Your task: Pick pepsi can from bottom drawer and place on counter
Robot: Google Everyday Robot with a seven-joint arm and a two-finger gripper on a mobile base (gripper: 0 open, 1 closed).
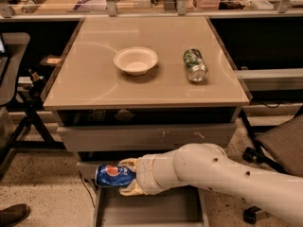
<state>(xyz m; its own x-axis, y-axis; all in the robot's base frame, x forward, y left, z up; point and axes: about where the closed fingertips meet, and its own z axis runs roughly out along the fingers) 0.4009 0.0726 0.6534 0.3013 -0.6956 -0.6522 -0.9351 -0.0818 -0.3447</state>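
My gripper [127,177] is shut on the pepsi can [112,175], a blue can with a round red, white and blue logo, held lying on its side. It hangs above the left part of the open bottom drawer [151,207], whose flat grey floor shows bare below it. My white arm reaches in from the lower right. The glossy beige counter [104,82] lies above and behind, on top of the grey drawer cabinet.
A white bowl [136,60] and a green-and-silver can [195,65] on its side sit on the counter. Two taller grey drawers [147,137] are above the open one. A chair [281,143] stands at the right, a dark stand at the left, cluttered desks behind.
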